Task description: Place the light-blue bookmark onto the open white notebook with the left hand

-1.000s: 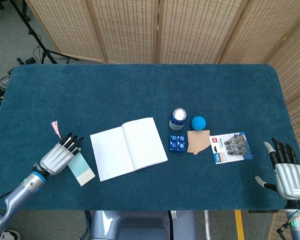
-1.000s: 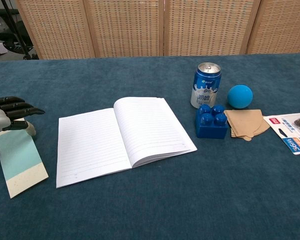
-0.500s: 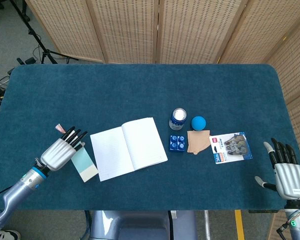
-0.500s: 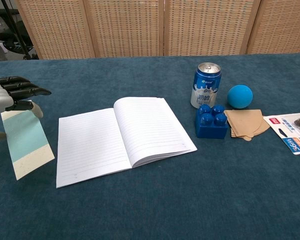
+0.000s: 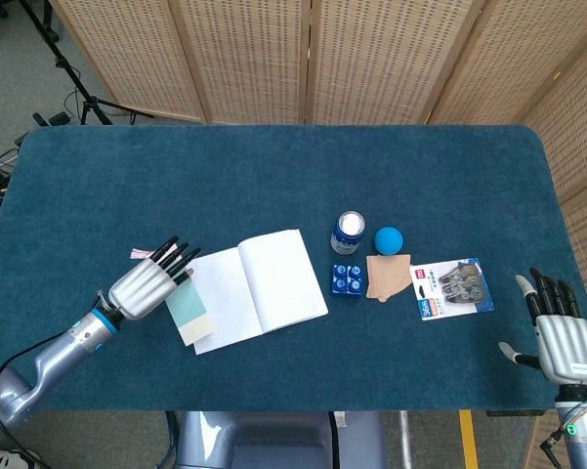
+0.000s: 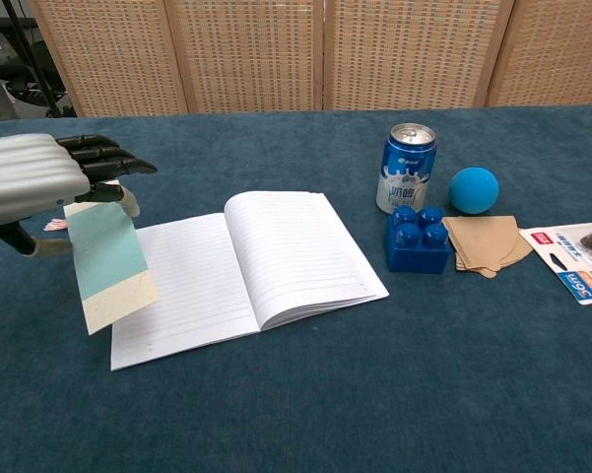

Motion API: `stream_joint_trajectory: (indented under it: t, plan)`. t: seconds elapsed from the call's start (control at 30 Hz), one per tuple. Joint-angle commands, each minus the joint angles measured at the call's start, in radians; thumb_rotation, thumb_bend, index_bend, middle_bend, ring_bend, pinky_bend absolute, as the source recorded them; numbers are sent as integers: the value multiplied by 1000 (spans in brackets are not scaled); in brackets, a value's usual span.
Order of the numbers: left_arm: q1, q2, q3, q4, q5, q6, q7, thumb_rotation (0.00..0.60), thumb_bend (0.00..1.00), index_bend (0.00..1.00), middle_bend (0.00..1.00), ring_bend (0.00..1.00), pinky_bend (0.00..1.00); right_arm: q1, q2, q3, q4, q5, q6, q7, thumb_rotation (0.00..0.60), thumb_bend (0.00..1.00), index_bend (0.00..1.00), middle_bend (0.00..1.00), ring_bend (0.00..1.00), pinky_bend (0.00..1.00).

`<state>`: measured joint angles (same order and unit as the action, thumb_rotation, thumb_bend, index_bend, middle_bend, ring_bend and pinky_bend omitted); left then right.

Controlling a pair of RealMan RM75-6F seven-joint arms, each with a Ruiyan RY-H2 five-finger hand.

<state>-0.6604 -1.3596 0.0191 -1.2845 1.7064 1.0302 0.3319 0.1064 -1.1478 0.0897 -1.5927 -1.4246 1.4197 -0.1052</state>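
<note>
while the left hand pinches the light-blue bookmark above the open white notebook's left edge, carrying it further right, lowering and release remain; the right hand's fingers are spread.

- A table covered in dark blue cloth carries everything
- An open white notebook lies near the front edge — left of the middle
- To its right stand a drink can and a blue ball, side by side
- Just in front of them — a blue block and a tan folded paper
- A carded packet lies towards the right edge
</note>
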Motion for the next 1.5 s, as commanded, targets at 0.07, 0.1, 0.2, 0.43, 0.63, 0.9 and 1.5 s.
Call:
stream_joint_trajectory:
  t: [0.07,0.1,0.2,0.43,0.63,0.9,1.5]
  plan:
    - [-39,-44,-12,46,-6,-44,-11,600,303,381,0,0,0,9,-4,6,9,16,-17,1,600,80,28,0,0,0]
    - [-51,-58,-14,60,-6,-55,-13,600,303,381,0,0,0,12,-5,8,12,23,-24,2,600,80,28,0,0,0]
    - [-80,-96,-21,99,-6,-78,-17,600,302,381,0,0,0,19,-7,13,20,43,-45,7,600,82,28,0,0,0]
    - [-134,-175,-33,166,-15,-119,-50,600,303,381,0,0,0,33,-10,24,44,81,-81,22,600,86,28,0,0,0]
    - [-159,-207,-35,179,-23,-135,-59,600,303,381,0,0,0,36,-10,29,56,96,-92,33,600,89,28,0,0,0]
    - [-180,-234,-36,183,-41,-155,-64,600,303,381,0,0,0,37,-9,29,64,105,-99,42,600,92,28,0,0,0]
    - [-191,-250,-14,196,-59,-150,-55,600,302,381,0,0,0,38,-12,23,57,103,-95,27,600,91,28,0,0,0]
